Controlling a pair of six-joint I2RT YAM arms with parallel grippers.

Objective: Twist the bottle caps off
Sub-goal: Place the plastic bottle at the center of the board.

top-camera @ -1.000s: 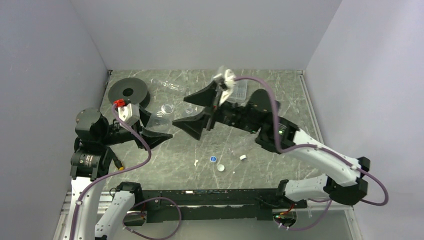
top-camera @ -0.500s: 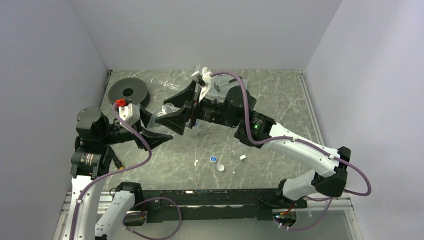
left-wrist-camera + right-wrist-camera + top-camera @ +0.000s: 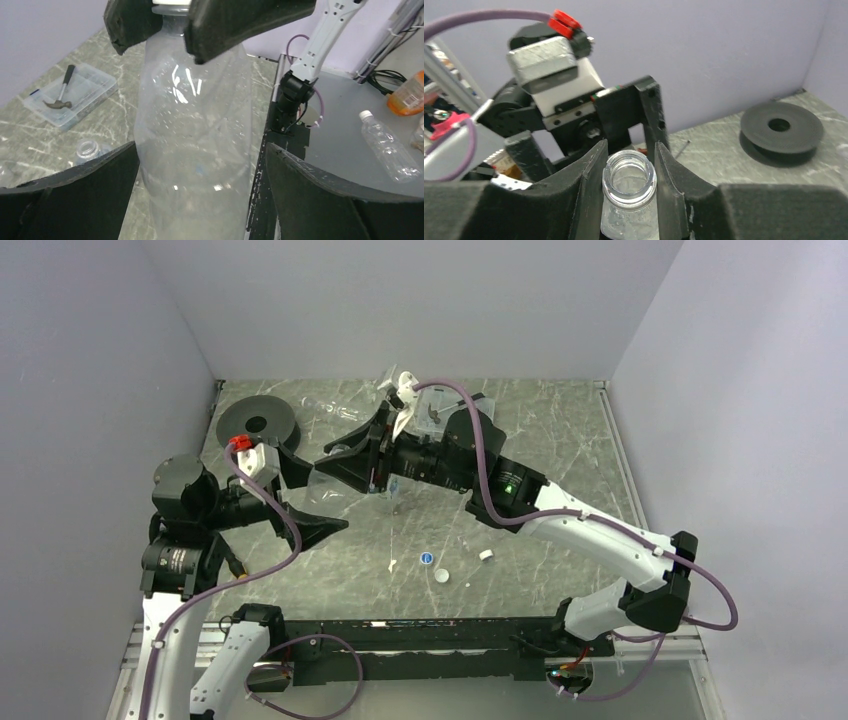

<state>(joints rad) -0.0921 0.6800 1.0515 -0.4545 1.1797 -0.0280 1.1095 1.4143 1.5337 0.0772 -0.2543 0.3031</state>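
A clear bottle (image 3: 192, 140) is held in the air between the two arms, and its mouth (image 3: 629, 191) is uncapped. My right gripper (image 3: 630, 162) is shut on the bottle's neck. My left gripper (image 3: 200, 150) is open, its fingers (image 3: 90, 185) spread wide on either side of the bottle's body (image 3: 320, 490). Loose bottle caps lie on the table: a blue one (image 3: 427, 559), a white one (image 3: 441, 576) and another white one (image 3: 486, 555).
A black spool (image 3: 257, 423) lies at the back left. Another clear bottle (image 3: 335, 410) lies to the right of it. A clear tray (image 3: 70, 95) holds a small hammer. An uncapped bottle mouth (image 3: 91, 148) shows near it. Beyond the table edge lies a capped bottle (image 3: 392, 150).
My right gripper swung left to the bottle and shut on its neck. My left gripper, which had held the bottle's body, opened wide.
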